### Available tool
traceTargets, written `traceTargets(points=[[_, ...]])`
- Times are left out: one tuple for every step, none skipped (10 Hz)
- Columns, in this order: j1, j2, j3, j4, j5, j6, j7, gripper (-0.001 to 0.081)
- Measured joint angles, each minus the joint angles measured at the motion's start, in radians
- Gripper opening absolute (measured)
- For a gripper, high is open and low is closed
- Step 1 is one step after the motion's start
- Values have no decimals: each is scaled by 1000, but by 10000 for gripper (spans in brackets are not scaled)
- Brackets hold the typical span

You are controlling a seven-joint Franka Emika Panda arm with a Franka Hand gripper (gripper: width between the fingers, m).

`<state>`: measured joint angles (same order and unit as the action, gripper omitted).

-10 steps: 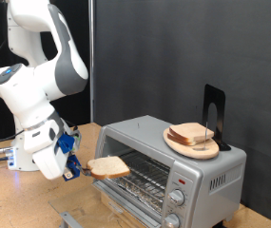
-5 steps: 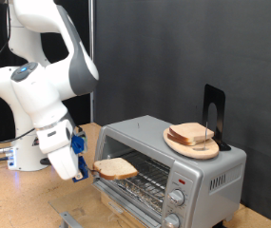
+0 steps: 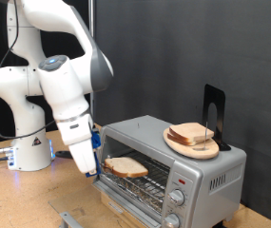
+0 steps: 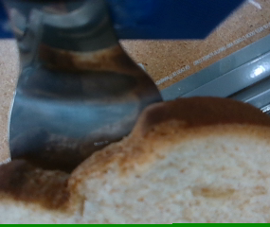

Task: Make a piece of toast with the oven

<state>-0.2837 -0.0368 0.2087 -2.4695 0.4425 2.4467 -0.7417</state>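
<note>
The silver toaster oven (image 3: 200,177) stands on the wooden table, with its glass door down and open. My gripper (image 3: 99,167) is at the oven's mouth, on the exterior view's left side of it. It has a metal spatula under one edge of a slice of bread (image 3: 127,167), the piece of toast, and holds it flat inside the opening just above the wire rack (image 3: 152,176). In the wrist view the slice (image 4: 172,161) fills the foreground, with the spatula's metal blade under it and the oven's grey edge (image 4: 243,66) beyond.
A round wooden plate (image 3: 207,150) with more alike slices (image 3: 190,134) sits on top of the oven. A black stand (image 3: 214,114) is behind it. Round knobs (image 3: 178,199) are on the oven front. The robot's base (image 3: 30,152) stands at the exterior view's left.
The arm has swung towards the exterior view's right, carrying the slice from in front of the open door into the oven's opening, over the rack.
</note>
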Motion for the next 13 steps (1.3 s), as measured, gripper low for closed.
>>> traceTargets(points=[[4,-3,16,6,-31,4,34,403],[9,-10,31,9,-40,5,56,403],[13,-21,43,9,-40,1,67,403],[15,-31,52,9,-40,-7,74,403],[15,-42,57,8,-41,-25,84,403],[14,-51,58,5,-60,-48,107,403],[13,-56,58,-1,-102,-58,143,403],[11,-57,58,-12,-151,-58,180,403],[7,-57,58,-26,-186,-53,202,403],[4,-57,57,-40,-201,-44,209,403],[2,-57,55,-51,-204,-37,209,403],[-1,-57,54,-59,-204,-34,208,403],[-3,-60,51,-65,-204,-34,206,403]])
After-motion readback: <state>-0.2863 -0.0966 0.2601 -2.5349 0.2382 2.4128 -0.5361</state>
